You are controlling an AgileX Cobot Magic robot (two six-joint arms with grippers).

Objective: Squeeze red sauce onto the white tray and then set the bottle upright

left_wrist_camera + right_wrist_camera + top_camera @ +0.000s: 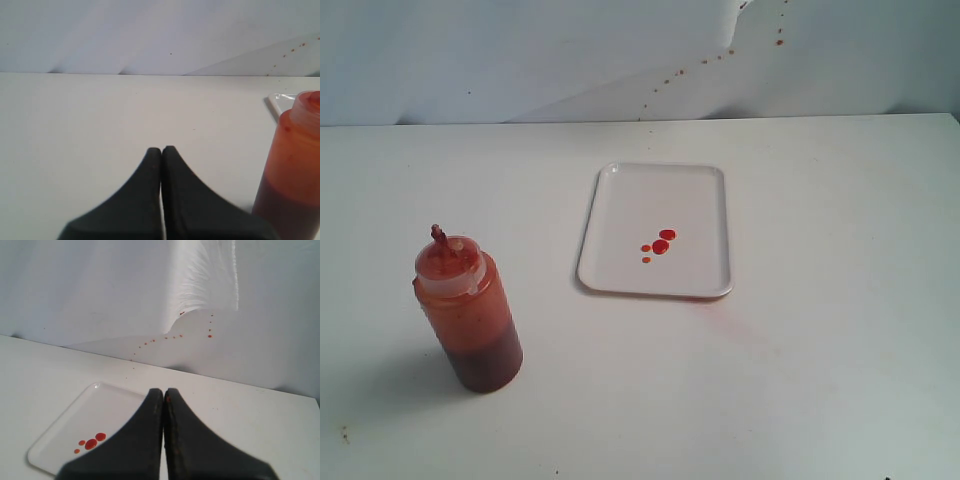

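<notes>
The bottle [468,313] stands upright on the white table at the left, nozzle up, red-brown sauce showing through its wall; in the left wrist view the bottle [292,170] is beside and apart from my left gripper [162,149]. That gripper is shut with nothing between its fingers. The white tray [656,200] lies flat in the middle, carrying a few small drops of red sauce [660,245]. My right gripper [164,390] is shut and empty, held high and away from the white tray [95,410]. No gripper appears in the exterior view.
A pale backdrop [620,60] with tiny brown-red specks [779,41] rises behind the table. A faint reddish smear [735,315] marks the table just in front of the tray.
</notes>
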